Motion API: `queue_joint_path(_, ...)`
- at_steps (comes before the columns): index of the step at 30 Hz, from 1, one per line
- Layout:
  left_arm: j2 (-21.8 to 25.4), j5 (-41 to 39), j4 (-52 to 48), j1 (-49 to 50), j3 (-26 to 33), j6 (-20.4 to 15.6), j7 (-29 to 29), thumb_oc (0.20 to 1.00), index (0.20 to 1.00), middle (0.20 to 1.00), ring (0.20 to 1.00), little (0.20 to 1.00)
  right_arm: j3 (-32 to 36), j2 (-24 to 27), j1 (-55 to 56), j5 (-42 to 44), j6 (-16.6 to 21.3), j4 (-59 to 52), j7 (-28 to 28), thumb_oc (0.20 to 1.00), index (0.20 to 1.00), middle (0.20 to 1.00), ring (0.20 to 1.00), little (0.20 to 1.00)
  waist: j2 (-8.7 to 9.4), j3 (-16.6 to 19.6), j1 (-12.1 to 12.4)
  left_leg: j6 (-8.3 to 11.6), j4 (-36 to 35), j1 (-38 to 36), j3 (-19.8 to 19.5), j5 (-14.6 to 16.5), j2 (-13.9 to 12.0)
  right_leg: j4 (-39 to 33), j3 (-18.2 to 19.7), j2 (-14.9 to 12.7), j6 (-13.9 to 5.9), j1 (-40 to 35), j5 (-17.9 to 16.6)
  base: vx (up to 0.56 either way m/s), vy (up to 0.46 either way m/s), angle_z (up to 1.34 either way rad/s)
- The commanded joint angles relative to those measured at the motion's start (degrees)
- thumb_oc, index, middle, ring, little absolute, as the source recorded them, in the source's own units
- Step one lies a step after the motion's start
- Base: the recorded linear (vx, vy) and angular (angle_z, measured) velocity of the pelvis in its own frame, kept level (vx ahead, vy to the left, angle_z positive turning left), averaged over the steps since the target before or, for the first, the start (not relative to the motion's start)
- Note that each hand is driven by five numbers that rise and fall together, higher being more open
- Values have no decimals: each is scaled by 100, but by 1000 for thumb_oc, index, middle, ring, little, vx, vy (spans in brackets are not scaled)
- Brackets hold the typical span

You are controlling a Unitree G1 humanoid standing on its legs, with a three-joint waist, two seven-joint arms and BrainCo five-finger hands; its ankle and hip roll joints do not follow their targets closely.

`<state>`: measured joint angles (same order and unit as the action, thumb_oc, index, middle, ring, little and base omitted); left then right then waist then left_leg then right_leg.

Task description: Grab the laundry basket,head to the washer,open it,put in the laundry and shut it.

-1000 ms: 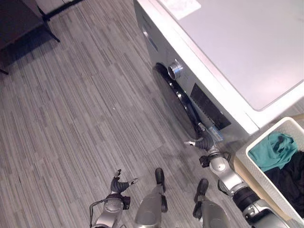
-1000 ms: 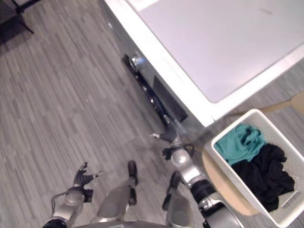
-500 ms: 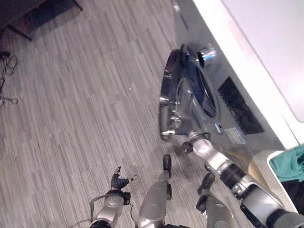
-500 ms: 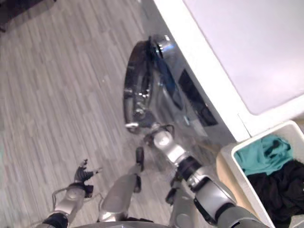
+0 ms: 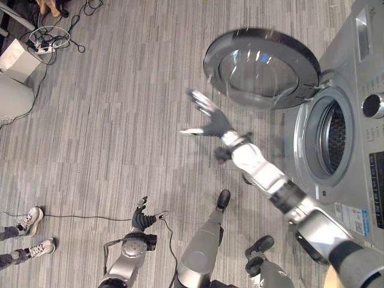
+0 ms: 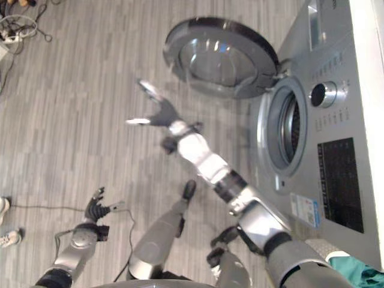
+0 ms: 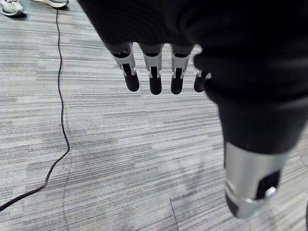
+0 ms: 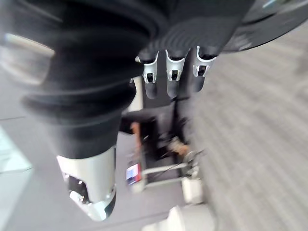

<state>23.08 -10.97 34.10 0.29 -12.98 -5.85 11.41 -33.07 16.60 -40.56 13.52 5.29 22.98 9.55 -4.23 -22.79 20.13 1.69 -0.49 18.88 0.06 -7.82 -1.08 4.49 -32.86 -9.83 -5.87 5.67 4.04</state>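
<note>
The silver washer [image 5: 354, 90] stands at the right with its round glass door [image 5: 261, 67] swung wide open. The dark drum opening [image 5: 329, 139] is exposed. My right hand [image 5: 210, 120] hangs in the air left of the door and below its edge, apart from it, open with fingers spread and holding nothing. The right wrist view has its fingers [image 8: 172, 72] straight. My left hand [image 5: 143, 219] is low over the floor, open and empty, its fingers [image 7: 154, 77] relaxed. A bit of teal laundry [image 6: 363, 277] peeks in at the lower right corner.
A person's shoes [image 5: 27, 219] stand on the grey plank floor at the far left. A power strip with tangled cables [image 5: 51, 36] and a white box [image 5: 17, 57] lie at the upper left. The open door juts out over the floor in front of the washer.
The camera has swung, so the whole scene has shifted. The washer door went from partly open to fully open. My right hand left the door's edge and moved away with fingers spread.
</note>
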Motion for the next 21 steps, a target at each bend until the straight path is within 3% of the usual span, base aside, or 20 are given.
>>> queue_joint_path(1,211,169,-47,-15,72,-30,-6,1000,1000,1000,1000,1000,-49,-156,328,-314,178,-616,-107,1000,1000,1000,1000,1000,233,-6,-242,224,-355,-302,656,250,47,401,298,-19,-36,470,365,-4,32,-44)
queue_joint_path(4,48,402,-289,-92,112,-13,-47,1000,1000,1000,1000,1000,129,237,1691,-905,190,-1029,-338,1000,1000,1000,1000,1000,308,-35,-676,185,-386,-421,889,327,13,413,485,-45,-86,501,314,3,89,-38)
queue_joint_path(5,44,404,-290,-87,106,-13,-46,1000,1000,1000,1000,1000,131,243,1708,-913,187,-1041,-338,1000,1000,1000,1000,1000,305,-29,-670,185,-387,-424,894,329,13,415,490,-46,-87,501,315,-3,81,-46)
queue_joint_path(8,-37,543,-420,-294,77,-7,-31,1000,1000,1000,1000,1000,386,410,2556,-1076,154,-937,-432,1000,1000,1000,1000,1000,337,-51,-973,154,-392,-492,1046,379,7,454,637,-48,-101,554,305,-3,72,-47)
queue_joint_path(10,13,717,-530,-681,25,-24,39,1000,1000,1000,1000,1000,613,564,3233,-1152,103,-645,-513,1000,1000,1000,1000,1000,405,-90,-1302,134,-393,-528,1211,418,-27,471,801,-40,-113,651,279,2,96,-39)
queue_joint_path(11,10,718,-525,-686,18,-25,41,1000,1000,1000,1000,1000,620,568,3240,-1154,102,-652,-514,1000,1000,1000,1000,1000,404,-88,-1291,134,-393,-528,1218,420,-27,475,810,-41,-113,657,280,-1,80,-41)
queue_joint_path(15,353,1111,-281,-1608,-80,44,392,1000,1000,1000,1000,1000,881,800,3655,-1165,105,-406,-559,1000,1000,1000,1000,1000,600,-160,-1741,92,-392,-501,1488,450,-106,399,1116,23,-157,855,156,-14,82,-50)
queue_joint_path(16,674,1121,224,-2222,-26,82,575,1000,1000,1000,1000,1000,978,1008,3760,-1108,165,-432,-587,1000,1000,1000,1000,1000,729,-207,-1924,83,-383,-457,1654,459,-149,341,1298,90,-193,993,55,-17,79,-76)
queue_joint_path(17,676,1116,250,-2249,-35,70,576,1000,1000,1000,1000,1000,985,1007,3753,-1106,163,-436,-589,1000,1000,1000,1000,1000,735,-214,-1908,82,-381,-454,1666,461,-149,341,1310,91,-193,1001,52,-12,68,-87)
queue_joint_path(21,1409,1089,1310,-3307,4,162,763,1000,1000,1000,1000,1000,1160,1328,3862,-885,313,-679,-630,1000,1000,1000,1000,1000,928,-305,-2166,79,-269,-338,1900,483,-233,241,1560,211,-240,1182,-92,-7,37,-73)
